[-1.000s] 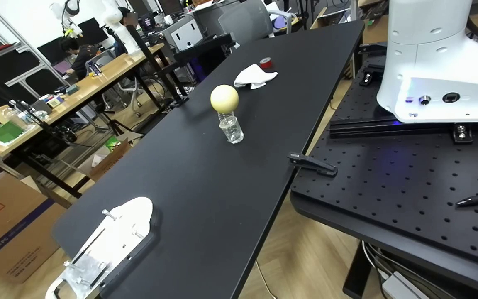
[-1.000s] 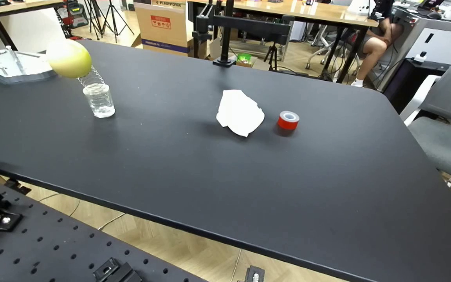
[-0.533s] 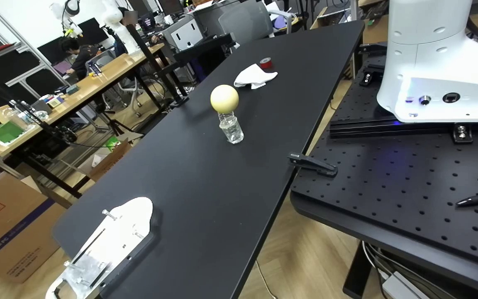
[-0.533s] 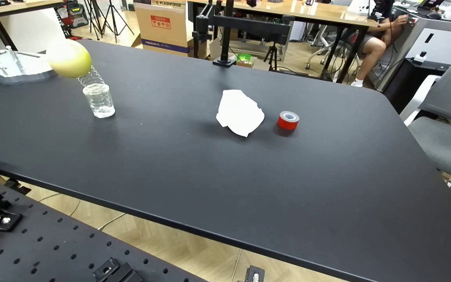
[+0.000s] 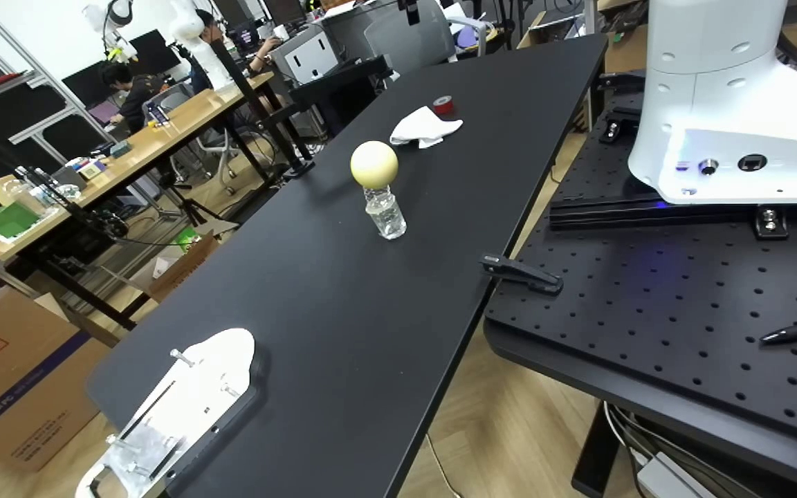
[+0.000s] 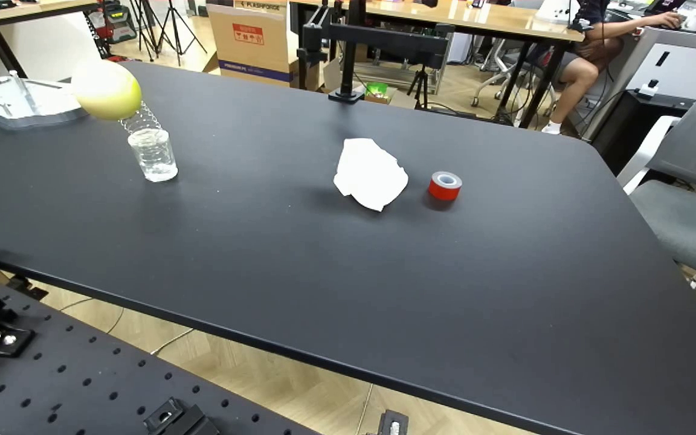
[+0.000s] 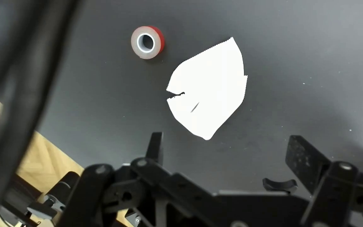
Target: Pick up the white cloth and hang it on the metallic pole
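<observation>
The white cloth lies crumpled on the black table in both exterior views (image 5: 420,128) (image 6: 370,175). It also shows in the wrist view (image 7: 211,83), ahead of the fingertips. My gripper (image 7: 225,142) is open and empty above the table, with the cloth's near corner in front of the gap between its fingers. Only a dark tip of the gripper (image 5: 409,10) shows at the top edge of an exterior view. Short metallic posts (image 5: 182,357) stand on a white plate at the table's far end from the cloth; they also show in an exterior view (image 6: 22,90).
A red tape roll (image 5: 443,105) lies beside the cloth, also in the wrist view (image 7: 147,42). A clear jar (image 5: 386,214) with a yellow ball (image 5: 374,164) on a spring stands between cloth and plate. A black monitor-arm pole (image 6: 351,54) rises at the table edge.
The gripper's dark tip has come down into the top of an exterior view. The cloth, tape, jar and plate have not moved. A person in the background has moved an arm.
</observation>
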{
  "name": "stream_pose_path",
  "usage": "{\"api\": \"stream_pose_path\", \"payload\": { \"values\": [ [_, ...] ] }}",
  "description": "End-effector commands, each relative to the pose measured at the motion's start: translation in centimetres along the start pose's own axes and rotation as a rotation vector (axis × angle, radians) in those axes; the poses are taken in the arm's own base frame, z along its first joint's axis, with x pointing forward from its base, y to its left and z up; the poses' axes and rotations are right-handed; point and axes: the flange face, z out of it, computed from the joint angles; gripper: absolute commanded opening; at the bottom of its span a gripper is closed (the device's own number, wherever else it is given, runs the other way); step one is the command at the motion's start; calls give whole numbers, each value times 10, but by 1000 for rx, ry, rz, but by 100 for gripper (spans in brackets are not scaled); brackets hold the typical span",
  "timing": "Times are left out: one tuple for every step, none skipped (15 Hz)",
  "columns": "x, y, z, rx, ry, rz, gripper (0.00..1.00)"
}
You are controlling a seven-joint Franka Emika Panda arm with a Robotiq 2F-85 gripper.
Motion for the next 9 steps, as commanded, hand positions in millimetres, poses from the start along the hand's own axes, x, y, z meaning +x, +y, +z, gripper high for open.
{"api": "stream_pose_path", "payload": {
  "values": [
    [0,0,-1,0,-1,-1,100],
    [0,0,-1,0,-1,-2,100],
    [0,1,1,0,-18,-7,100],
    [-2,5,7,-11,-38,-12,100],
    [-5,8,13,-11,-51,-24,100],
    [-7,11,20,-11,-61,-41,100],
    [-10,14,28,-5,-69,-48,100],
    [-14,16,39,4,-71,-66,100],
    [-17,17,48,12,-69,-84,100]
  ]
}}
